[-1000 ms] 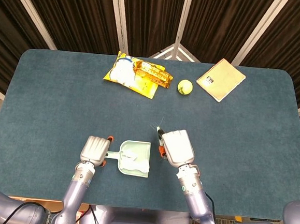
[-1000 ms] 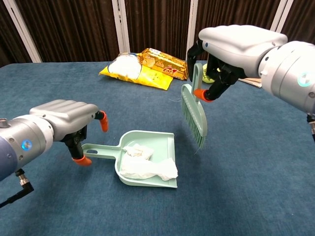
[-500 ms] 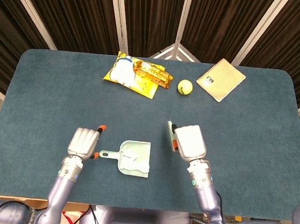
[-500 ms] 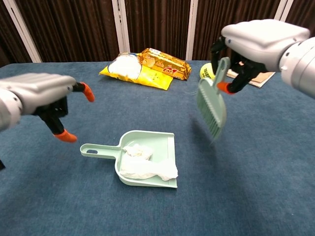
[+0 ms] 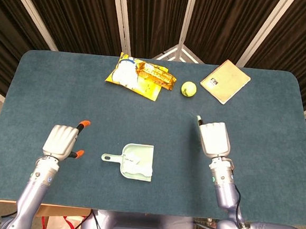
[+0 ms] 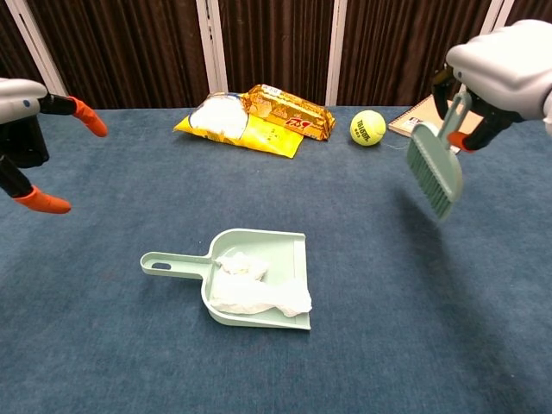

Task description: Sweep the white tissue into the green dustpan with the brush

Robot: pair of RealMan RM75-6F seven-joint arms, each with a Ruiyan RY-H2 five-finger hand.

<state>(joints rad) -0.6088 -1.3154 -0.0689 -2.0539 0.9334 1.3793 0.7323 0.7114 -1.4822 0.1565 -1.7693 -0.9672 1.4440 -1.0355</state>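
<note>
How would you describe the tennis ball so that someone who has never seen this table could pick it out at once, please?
Look along the far edge of the blue table. The tennis ball sits there alone between the yellow snack bags and the spiral notebook, touching neither. It is the only round thing, yellow-green and fuzzy.
</note>
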